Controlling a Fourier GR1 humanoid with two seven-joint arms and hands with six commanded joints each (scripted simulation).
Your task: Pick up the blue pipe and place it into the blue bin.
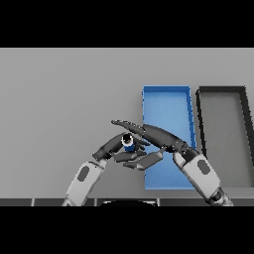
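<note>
Fingers (119, 140) of the left hand (110, 148) curl round the blue pipe (129, 147), which shows as a small blue piece with a pale round end just above it, held clear of the bin and just left of the bin's left wall; only a little of the pipe is visible between the dark fingers, so its full shape cannot be told; the left arm comes up from the lower edge, its white and grey forearm slanting toward the upper right; the right hand (161, 136) lies across from the right, its long fingers stretched straight toward the left, passing over the bin's left wall and reaching above the left hand; whether they touch the pipe cannot be told, but they are not curled round it; its thumb points down and left beneath the pipe; the two hands overlap near the pipe; the blue bin (168, 106) stands on the grey tabletop (64, 99) right of centre, long side running away from the robot, its near part partly covered by the right arm; a black bin (243, 129) stands just beside it on the right, side by side and apart from it.
</note>
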